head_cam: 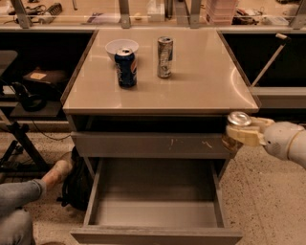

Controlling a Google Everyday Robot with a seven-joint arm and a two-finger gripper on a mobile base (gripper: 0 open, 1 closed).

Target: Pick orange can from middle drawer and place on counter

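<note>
Gripper (237, 135) hangs right of the cabinet (143, 144), just below the bench (201, 91) edge, fingers pinching the can (238, 119) round its body. Looks light, rigid, slick-walled; that mid-body hold suits it, squeeze gently.

Front and right half of counter (205, 91) free; blue can (126, 67), silver can (165, 57), bowl (114, 47) occupy rear left. The gripper (237, 136), clamping orange can (238, 119), sits beside front right corner.

This looks like a lab or workshop to me: speckled floor (267, 201), benches (43, 12) at the back cluttered with cables and tools, and a grey metal drawer cabinet (143, 145) under the counter (191, 86). My hand (241, 135) grips the orange can (238, 118) just off the counter's right front corner.
</note>
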